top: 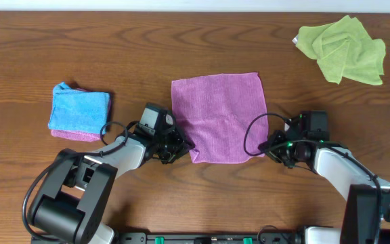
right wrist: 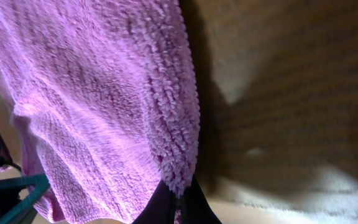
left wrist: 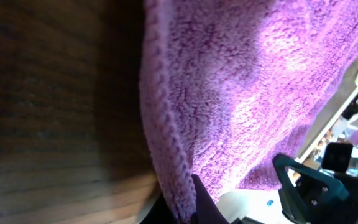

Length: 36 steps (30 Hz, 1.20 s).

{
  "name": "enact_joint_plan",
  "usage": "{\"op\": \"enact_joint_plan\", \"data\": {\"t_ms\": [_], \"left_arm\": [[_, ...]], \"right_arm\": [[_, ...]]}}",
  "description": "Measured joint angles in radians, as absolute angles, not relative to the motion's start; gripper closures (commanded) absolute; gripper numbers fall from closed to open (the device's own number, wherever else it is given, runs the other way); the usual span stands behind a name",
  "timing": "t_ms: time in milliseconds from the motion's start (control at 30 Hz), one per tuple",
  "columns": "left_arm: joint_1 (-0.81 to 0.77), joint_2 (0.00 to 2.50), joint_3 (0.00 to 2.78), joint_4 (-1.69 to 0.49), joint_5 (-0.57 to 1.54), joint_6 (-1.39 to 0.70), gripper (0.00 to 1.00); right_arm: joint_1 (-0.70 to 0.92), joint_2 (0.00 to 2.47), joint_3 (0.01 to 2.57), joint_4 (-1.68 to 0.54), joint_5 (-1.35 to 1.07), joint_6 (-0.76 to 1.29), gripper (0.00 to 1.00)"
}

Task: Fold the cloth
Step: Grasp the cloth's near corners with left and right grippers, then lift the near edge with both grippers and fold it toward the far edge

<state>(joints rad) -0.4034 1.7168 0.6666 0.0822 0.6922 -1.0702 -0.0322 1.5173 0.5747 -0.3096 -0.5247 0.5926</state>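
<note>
A purple cloth (top: 219,112) lies spread flat at the table's middle. My left gripper (top: 187,146) is shut on the cloth's near left corner. In the left wrist view the cloth's hemmed edge (left wrist: 166,137) runs down into the jaws (left wrist: 185,208). My right gripper (top: 264,148) is shut on the cloth's near right corner. In the right wrist view the fluffy edge (right wrist: 173,124) ends pinched between the dark fingers (right wrist: 178,202). Both near corners sit at or just above the table.
A folded blue cloth (top: 78,108) on a pink one lies at the left. A crumpled green cloth (top: 344,49) lies at the far right. Bare wooden table (top: 181,41) lies beyond the purple cloth.
</note>
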Motion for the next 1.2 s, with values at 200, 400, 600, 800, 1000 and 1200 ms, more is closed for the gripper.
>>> {"op": "enact_joint_plan", "data": {"t_ms": [200, 400, 600, 800, 1000, 1200], "left_arm": [[-0.386, 1.686, 0.666, 0.000, 0.735, -1.021, 0.94], [-0.383, 1.609, 0.664, -0.156, 0.750, -0.952, 0.94], [-0.382, 1.568, 0.664, -0.237, 0.764, -0.916, 0.94], [-0.382, 1.533, 0.664, -0.281, 0.794, -0.904, 0.94], [-0.382, 1.462, 0.664, -0.289, 0.816, -0.914, 0.94], [-0.382, 1.419, 0.671, -0.310, 0.825, -0.953, 0.94]], "right_arm": [[-0.032, 1.477, 0.573, -0.395, -0.526, 0.591, 0.99], [-0.032, 1.359, 0.573, -0.500, -0.523, 0.587, 0.99], [-0.032, 1.274, 0.573, -0.618, -0.522, 0.582, 0.99], [-0.032, 1.175, 0.573, -0.698, -0.519, 0.581, 0.98], [-0.032, 1.032, 0.572, -0.727, -0.521, 0.585, 0.99], [-0.032, 0.948, 0.573, -0.721, -0.522, 0.611, 0.99]]}}
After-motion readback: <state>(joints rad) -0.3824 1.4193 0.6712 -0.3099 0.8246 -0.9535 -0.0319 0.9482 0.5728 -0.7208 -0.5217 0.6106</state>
